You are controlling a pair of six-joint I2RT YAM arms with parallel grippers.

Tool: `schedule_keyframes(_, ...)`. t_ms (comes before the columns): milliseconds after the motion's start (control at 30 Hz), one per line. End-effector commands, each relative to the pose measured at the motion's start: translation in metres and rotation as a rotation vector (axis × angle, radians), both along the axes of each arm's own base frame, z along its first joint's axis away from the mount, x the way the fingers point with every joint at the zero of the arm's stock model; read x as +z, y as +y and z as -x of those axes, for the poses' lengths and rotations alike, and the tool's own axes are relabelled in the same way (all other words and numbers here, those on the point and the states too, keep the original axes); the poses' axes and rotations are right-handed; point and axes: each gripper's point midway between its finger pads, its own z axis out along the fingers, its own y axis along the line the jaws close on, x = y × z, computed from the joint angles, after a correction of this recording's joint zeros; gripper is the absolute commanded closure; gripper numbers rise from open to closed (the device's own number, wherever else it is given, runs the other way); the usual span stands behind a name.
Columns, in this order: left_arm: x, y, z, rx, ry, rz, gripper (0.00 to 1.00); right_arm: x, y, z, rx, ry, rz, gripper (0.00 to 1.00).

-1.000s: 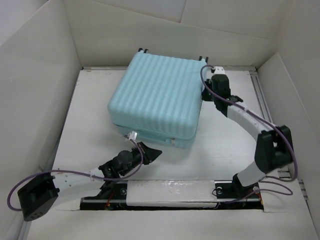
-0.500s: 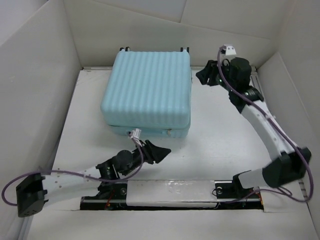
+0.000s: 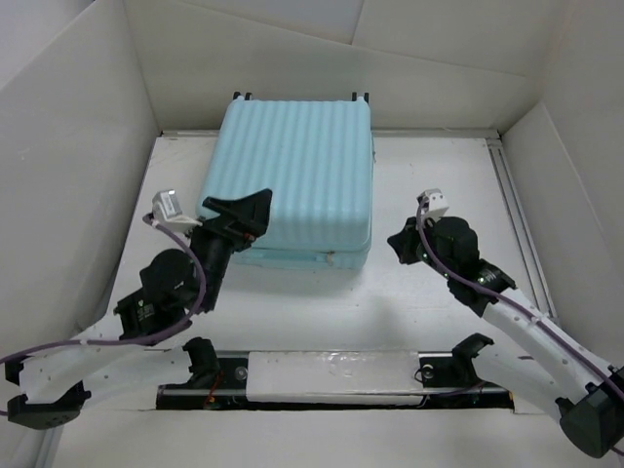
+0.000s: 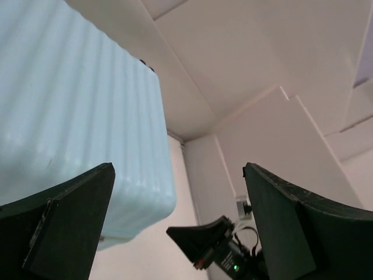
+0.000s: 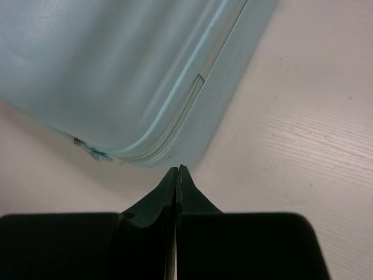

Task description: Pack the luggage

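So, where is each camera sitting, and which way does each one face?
Top external: above, behind the robot, looking down on the suitcase; left arm, right arm show.
Left wrist: beside the suitcase's lid, facing the walls; its open jaws show.
Right wrist: aimed down at the suitcase's corner; its shut jaws show.
All share the suitcase.

Luggage (image 3: 292, 180) flat on table (image 3: 439, 302), far half, bit left of centre. Wheels (image 3: 244, 96) at far edge, right by back wall (image 3: 322, 68). Side walls left and right of table.

Left gripper (image 3: 244, 210) over luggage's near-left corner; touching or not, can't tell. From left wrist: luggage (image 4: 76, 116) on left, running away toward back wall.

Right gripper (image 3: 398, 244) on right of luggage, near its near-right corner, apart from it. From right wrist: gripper tip (image 5: 178, 170) just short of that corner (image 5: 157, 154).
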Motion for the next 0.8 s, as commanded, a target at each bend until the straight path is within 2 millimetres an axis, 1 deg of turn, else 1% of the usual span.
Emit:
schedule_keyframes(0,0.028,-0.014,-0.031,0.119,0.002,-0.264,0.09,0.039,0.003,0.000,-0.036,-0.112,-0.093,1.00)
schedule_keyframes(33,0.041,-0.018,-0.041,0.126,0.008,-0.281,0.09,0.037,0.000,0.002,-0.048,-0.111,-0.100,1.00)
schedule_keyframes(67,0.079,-0.022,-0.042,0.061,-0.019,-0.267,0.10,0.040,-0.001,0.003,-0.048,-0.120,-0.106,1.00)
schedule_keyframes(100,0.089,-0.028,-0.052,0.038,-0.021,-0.281,0.10,0.037,-0.002,0.005,-0.048,-0.118,-0.104,1.00)
schedule_keyframes(133,0.081,-0.022,-0.087,0.091,0.022,-0.333,0.15,0.032,-0.001,0.009,-0.041,-0.103,-0.105,1.00)
schedule_keyframes(167,0.100,-0.029,-0.091,-0.007,-0.005,-0.297,0.21,0.035,-0.002,0.012,-0.041,-0.110,-0.110,1.00)
schedule_keyframes(200,0.095,-0.026,-0.105,-0.040,0.014,-0.296,0.26,0.036,-0.003,0.013,-0.041,-0.111,-0.111,1.00)
schedule_keyframes(233,0.090,0.020,-0.137,0.055,0.047,-0.278,0.30,0.030,-0.007,0.015,-0.053,-0.102,-0.101,1.00)
schedule_keyframes(267,0.084,0.035,-0.148,0.049,0.067,-0.220,0.35,0.030,-0.009,0.019,-0.056,-0.103,-0.112,1.00)
schedule_keyframes(300,0.062,0.041,-0.156,-0.001,0.095,-0.193,0.43,0.031,-0.012,0.020,-0.066,-0.106,-0.110,1.00)
schedule_keyframes(333,0.050,0.063,-0.163,0.033,0.110,-0.156,0.45,0.032,-0.013,0.021,-0.070,-0.108,-0.108,1.00)
schedule_keyframes(367,0.047,0.112,-0.163,0.140,0.101,-0.115,0.45,0.030,-0.016,0.023,-0.078,-0.109,-0.094,1.00)
schedule_keyframes(400,0.009,0.123,-0.166,0.123,0.172,-0.068,0.47,0.030,-0.018,0.022,-0.089,-0.112,-0.091,1.00)
schedule_keyframes(433,-0.001,0.144,-0.167,0.171,0.175,-0.042,0.47,0.028,-0.021,0.021,-0.101,-0.104,-0.081,1.00)
schedule_keyframes(467,-0.018,0.157,-0.170,0.219,0.215,-0.027,0.48,0.024,-0.024,0.018,-0.116,-0.100,-0.063,1.00)
schedule_keyframes(500,-0.037,0.164,-0.172,0.255,0.253,-0.036,0.48,0.017,-0.022,0.016,-0.116,-0.078,-0.046,1.00)
schedule_keyframes(533,-0.047,0.170,-0.173,0.288,0.268,-0.051,0.48,0.019,-0.024,0.012,-0.122,-0.081,-0.035,1.00)
schedule_keyframes(567,-0.057,0.169,-0.175,0.279,0.279,-0.033,0.48,0.022,-0.020,0.010,-0.113,-0.078,-0.036,1.00)
schedule_keyframes(600,-0.066,0.173,-0.176,0.280,0.285,-0.014,0.49,0.019,-0.021,0.002,-0.122,-0.073,-0.020,1.00)
schedule_keyframes(633,-0.082,0.175,-0.176,0.281,0.308,-0.002,0.49,0.016,-0.019,0.000,-0.118,-0.068,-0.005,1.00)
schedule_keyframes(667,-0.089,0.176,-0.179,0.281,0.319,-0.001,0.49,0.017,-0.020,-0.004,-0.127,-0.065,-0.002,1.00)
schedule_keyframes(700,-0.099,0.181,-0.180,0.292,0.344,0.002,0.49,0.023,-0.022,-0.012,-0.141,-0.080,0.000,1.00)
schedule_keyframes(733,-0.101,0.184,-0.183,0.308,0.346,0.001,0.49,0.018,-0.018,-0.019,-0.134,-0.062,0.006,1.00)
schedule_keyframes(767,-0.110,0.188,-0.185,0.325,0.366,0.000,0.49,0.017,-0.020,-0.026,-0.139,-0.060,0.014,1.00)
